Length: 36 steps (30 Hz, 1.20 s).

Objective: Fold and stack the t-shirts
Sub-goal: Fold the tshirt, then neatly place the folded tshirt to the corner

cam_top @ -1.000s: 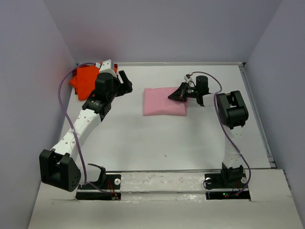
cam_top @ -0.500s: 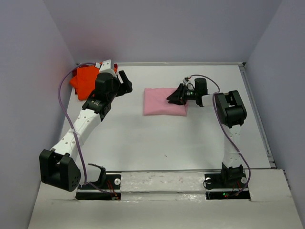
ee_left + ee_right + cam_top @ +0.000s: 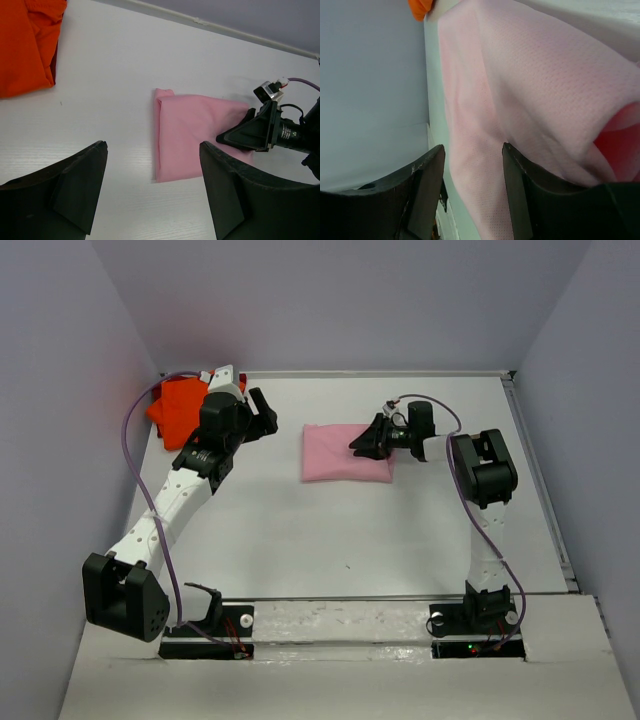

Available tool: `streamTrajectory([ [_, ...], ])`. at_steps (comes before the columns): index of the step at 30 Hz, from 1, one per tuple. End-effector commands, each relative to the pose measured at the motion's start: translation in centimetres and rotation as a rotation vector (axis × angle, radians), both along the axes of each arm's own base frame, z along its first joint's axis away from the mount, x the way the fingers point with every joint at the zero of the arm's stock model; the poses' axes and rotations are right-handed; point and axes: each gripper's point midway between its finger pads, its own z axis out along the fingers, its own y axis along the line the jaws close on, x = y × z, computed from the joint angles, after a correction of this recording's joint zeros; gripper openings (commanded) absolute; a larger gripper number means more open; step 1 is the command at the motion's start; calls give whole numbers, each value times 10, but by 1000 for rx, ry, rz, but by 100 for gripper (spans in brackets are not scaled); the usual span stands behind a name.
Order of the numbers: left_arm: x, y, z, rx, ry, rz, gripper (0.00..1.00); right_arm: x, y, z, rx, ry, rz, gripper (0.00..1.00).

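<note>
White table [image 3: 300, 530] holds the folded pink shirt [image 3: 338, 453]. My right gripper [image 3: 358, 444] and left gripper [image 3: 265, 413] have fingers spread apart, holding nothing. Next, I think, I must grip the pink shirt.

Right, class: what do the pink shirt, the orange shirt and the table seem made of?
Pink shirt: matte knit cloth, perhaps a synthetic mesh; the right wrist view shows fine regular pinholes.
Orange shirt: soft matte cloth, judging by its folds; weave not visible.
Table: hard, smooth, white, slightly sheeny; perhaps laminate or painted board.
</note>
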Motion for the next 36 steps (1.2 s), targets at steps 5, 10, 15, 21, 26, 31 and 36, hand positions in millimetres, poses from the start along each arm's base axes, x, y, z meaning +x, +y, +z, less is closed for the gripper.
streamTrajectory([
  [5, 2, 0, 12, 1, -48, -3, 83, 15, -11, 45, -164, -115, -61, 63],
  [10, 3, 0, 12, 0, -46, -2, 83, 9, -24, 90, -246, -192, -100, 64],
  [15, 3, 0, 12, 1, -46, -4, 83, -7, -28, 94, -344, -218, -92, 64],
  [21, 2, -1, 13, -6, -48, -13, 83, -37, -5, 58, -773, -289, 27, 67],
  [26, 4, 3, 11, -12, -41, -9, 83, -29, -32, 40, -1308, -497, 67, 71],
  [31, 2, 3, 11, -16, -42, -12, 83, -25, -42, 56, -1429, -627, 35, 92],
  [36, 3, -1, 7, -21, -29, -32, 83, -26, -44, 63, -1479, -724, 65, 100],
])
